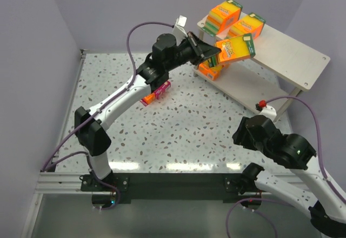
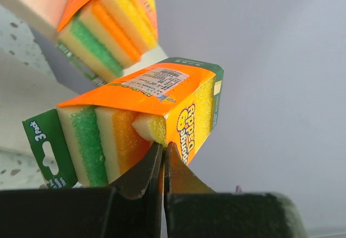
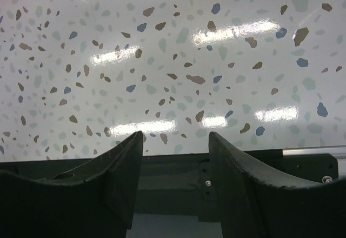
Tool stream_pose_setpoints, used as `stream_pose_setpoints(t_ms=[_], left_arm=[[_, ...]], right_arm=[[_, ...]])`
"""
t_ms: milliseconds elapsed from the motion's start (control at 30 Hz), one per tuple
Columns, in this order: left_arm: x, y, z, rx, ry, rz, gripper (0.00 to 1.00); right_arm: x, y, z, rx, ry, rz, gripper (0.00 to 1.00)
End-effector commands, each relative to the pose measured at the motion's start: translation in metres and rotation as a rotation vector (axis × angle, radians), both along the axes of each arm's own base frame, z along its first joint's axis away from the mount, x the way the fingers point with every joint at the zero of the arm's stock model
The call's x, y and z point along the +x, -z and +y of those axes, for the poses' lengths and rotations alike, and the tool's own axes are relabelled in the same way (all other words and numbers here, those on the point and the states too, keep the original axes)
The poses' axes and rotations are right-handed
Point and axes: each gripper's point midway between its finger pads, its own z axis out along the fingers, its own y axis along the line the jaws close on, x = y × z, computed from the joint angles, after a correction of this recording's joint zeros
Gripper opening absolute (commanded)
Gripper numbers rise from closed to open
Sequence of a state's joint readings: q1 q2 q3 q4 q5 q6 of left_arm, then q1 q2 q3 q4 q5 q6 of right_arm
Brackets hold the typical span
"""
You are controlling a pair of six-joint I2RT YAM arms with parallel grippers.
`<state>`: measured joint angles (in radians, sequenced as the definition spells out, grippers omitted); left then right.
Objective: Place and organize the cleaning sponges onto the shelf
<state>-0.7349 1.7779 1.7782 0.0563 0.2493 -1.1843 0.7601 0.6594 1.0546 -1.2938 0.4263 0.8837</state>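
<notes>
Left gripper (image 1: 211, 52) pinching a sponge pack (image 1: 236, 48), shelf (image 1: 292, 59) just beyond its fingertips. Right gripper (image 3: 175, 140) spread above the table (image 3: 162, 43).

Shelf (image 1: 292, 59) sits at the desk's (image 1: 189, 135) far right corner. Two sponge packs (image 1: 224, 16) are on its top board's left end, and a flat pack (image 1: 155, 93) lies mid-desk, left of it.

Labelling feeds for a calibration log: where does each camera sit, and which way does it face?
Top external: above and behind the bases, looking down at table and shelf; left arm and right arm show.
Left wrist: on the left arm, looking along the closed left tool at the held sponge pack.
Right wrist: on the right arm, looking down at table past the open right tool.
Shared: top external and left wrist both show that pack.
</notes>
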Motion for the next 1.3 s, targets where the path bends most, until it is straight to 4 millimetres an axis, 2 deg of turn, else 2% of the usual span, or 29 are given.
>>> stream_pose_setpoints(t_ms=[0,100,200,233,333,367,400,467,500,567,633,667,733,833,867,1000,1067,1267], left_arm=[[-0.016,-0.071,-0.011,-0.149,0.056,-0.101,0.0],[-0.016,-0.076,-0.025,-0.181,0.061,-0.066,0.0],[-0.024,-0.09,-0.04,-0.24,0.064,-0.056,0.0],[-0.036,-0.095,-0.048,-0.253,0.079,-0.054,0.0],[-0.042,-0.108,-0.06,-0.316,0.049,-0.033,0.0],[-0.038,-0.113,-0.06,-0.34,0.012,-0.022,0.0],[-0.034,-0.109,-0.064,-0.346,-0.006,0.001,0.0],[-0.032,-0.113,-0.068,-0.379,-0.063,0.028,0.0],[-0.036,-0.113,-0.073,-0.385,-0.081,0.054,0.0],[-0.029,-0.114,-0.071,-0.404,-0.171,0.07,0.0],[-0.03,-0.112,-0.074,-0.41,-0.222,0.088,0.0],[-0.021,-0.11,-0.072,-0.423,-0.282,0.098,0.0],[-0.018,-0.109,-0.072,-0.449,-0.332,0.123,0.0],[-0.015,-0.105,-0.082,-0.49,-0.345,0.168,0.0],[-0.011,-0.093,-0.09,-0.482,-0.348,0.188,0.0],[-0.009,-0.076,-0.105,-0.512,-0.324,0.26,0.0],[-0.006,-0.07,-0.108,-0.516,-0.338,0.277,0.0],[0.001,-0.067,-0.104,-0.527,-0.397,0.264,0.0]], right_arm=[[0.0,0.003,0.001,-0.005,-0.023,-0.007,0.55],[0.0,0.007,0.003,-0.009,-0.033,0.005,0.55],[0.001,0.008,0.003,-0.016,-0.037,0.001,0.55],[0.001,0.008,0.003,-0.017,-0.038,0.0,0.55],[0.003,0.007,0.004,-0.018,-0.043,-0.006,0.56],[0.003,0.007,0.004,-0.015,-0.044,-0.007,0.55],[0.003,0.007,0.004,-0.016,-0.045,-0.007,0.55],[0.003,0.008,0.004,-0.017,-0.047,-0.007,0.55],[0.003,0.008,0.005,-0.014,-0.048,-0.008,0.55],[0.001,0.008,0.005,-0.012,-0.051,-0.007,0.55],[0.001,0.01,0.003,-0.014,-0.05,-0.006,0.55],[0.0,0.01,0.003,-0.014,-0.05,-0.006,0.55],[-0.001,0.011,0.003,-0.008,-0.051,-0.008,0.55],[-0.002,0.01,0.002,-0.012,-0.054,-0.007,0.55],[-0.002,0.01,0.001,-0.014,-0.056,-0.008,0.55],[-0.003,0.009,0.0,-0.015,-0.059,-0.01,0.55],[-0.004,0.009,0.0,-0.011,-0.061,-0.014,0.55],[-0.005,0.009,0.001,-0.006,-0.072,-0.013,0.55]])
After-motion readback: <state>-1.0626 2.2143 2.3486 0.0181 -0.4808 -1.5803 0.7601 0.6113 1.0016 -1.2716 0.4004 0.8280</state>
